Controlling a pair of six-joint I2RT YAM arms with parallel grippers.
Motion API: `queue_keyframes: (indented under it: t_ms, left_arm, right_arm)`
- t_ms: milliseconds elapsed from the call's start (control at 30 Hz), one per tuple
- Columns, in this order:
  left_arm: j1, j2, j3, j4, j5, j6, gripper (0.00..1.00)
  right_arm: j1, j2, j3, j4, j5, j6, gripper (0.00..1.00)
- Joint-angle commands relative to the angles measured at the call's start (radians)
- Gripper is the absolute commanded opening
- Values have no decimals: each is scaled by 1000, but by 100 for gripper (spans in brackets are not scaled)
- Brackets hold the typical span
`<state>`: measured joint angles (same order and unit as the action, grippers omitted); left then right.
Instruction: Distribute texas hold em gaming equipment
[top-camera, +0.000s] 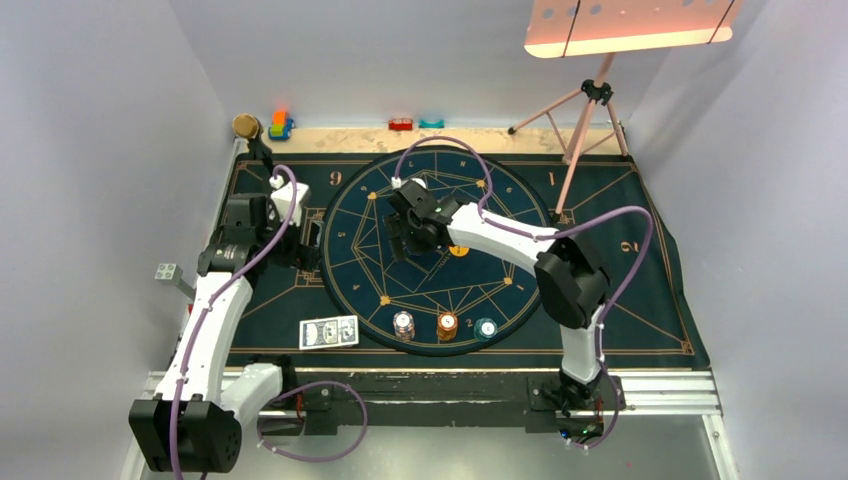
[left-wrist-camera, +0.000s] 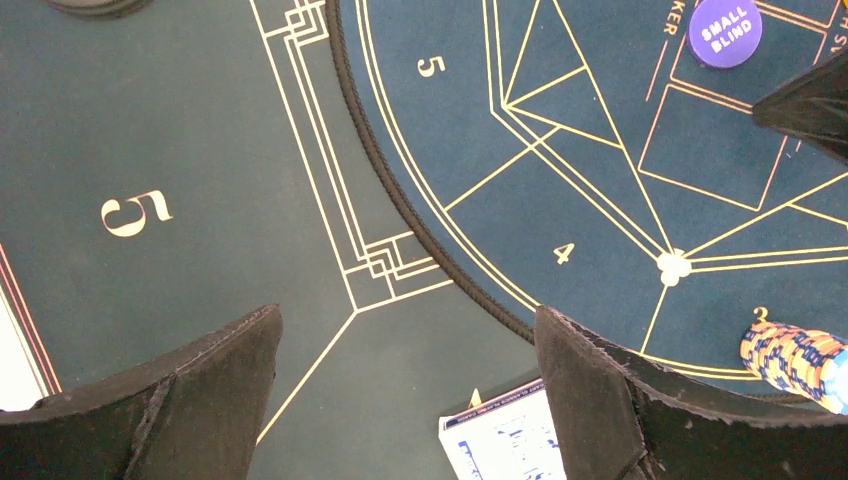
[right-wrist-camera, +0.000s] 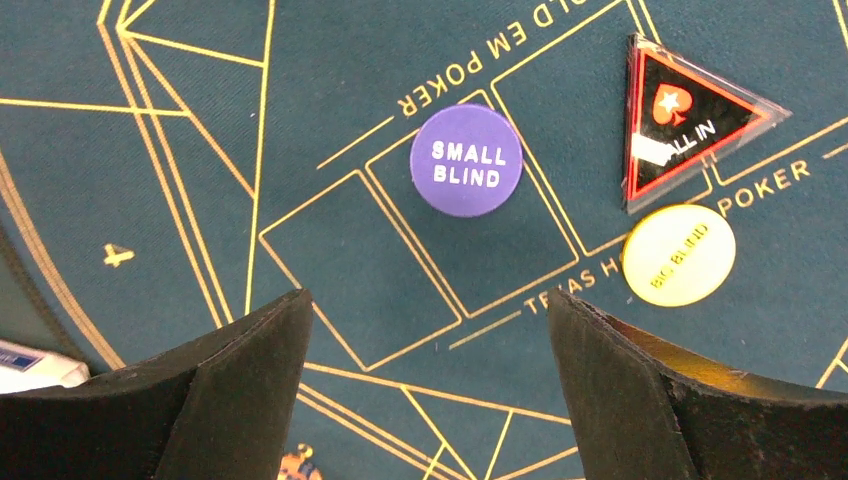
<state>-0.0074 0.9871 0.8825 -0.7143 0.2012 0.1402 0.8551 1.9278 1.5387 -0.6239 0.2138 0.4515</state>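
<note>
Left gripper (left-wrist-camera: 408, 322): nearest to us in its wrist view, we see two dark fingers spread wide with nothing between them, hanging over the left rim of the round mat (top-camera: 480, 290).
Right gripper (right-wrist-camera: 430, 300): jaws wide apart and empty, held above the middle of the round mat.
Small blind disc (right-wrist-camera: 466, 160): we find it lying flat on the round mat near its centre, just ahead of the right fingers and clear of them.
Big blind disc (right-wrist-camera: 679, 254): yellow, flat on the round mat, near the centre and to one side of the small blind disc.
All-in marker (right-wrist-camera: 690, 120): a red-and-black triangle flat on the round mat, just beside the big blind disc; we cannot tell whether the two touch.
Playing cards (top-camera: 329, 332): face down, just outside the round mat's near-left rim.
White chips (top-camera: 403, 325): a small stack on the round mat, just inside its near edge.
Orange-brown chips (top-camera: 447, 325): next in the same row, about midway along the near edge.
Teal chips (top-camera: 486, 327): the right end of that row.
Dark cloth (top-camera: 650, 300): we see it spread under the round mat, reaching past it on every side but the far one.
Microphone (top-camera: 245, 125): gold-headed, well beyond the round mat's far-left side.
</note>
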Motion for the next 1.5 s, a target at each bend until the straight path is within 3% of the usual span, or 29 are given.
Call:
queue_keyframes:
  t_ms: [0,633,1067,1200,1467]
  left_arm:
    - [1,-34,-14,68,-4,-20,100]
    - [0,-57,-38,100,-26,-33,100]
    - [1,-58,-39,114,-63,-47,100]
    - [2,-59,-40,122,-82,-61,100]
    - [7,-17,-23,118,-136,-94,100]
  right_arm:
    - [-7,33,30,56,-6,-17,90]
    - [-35,230,137,97,67,-50,87]
    - [-24,255,118,118,21,-28,55]
    - [13,262,124,117,5,-16,50]
    - [105,350,281,103,-108,33,37]
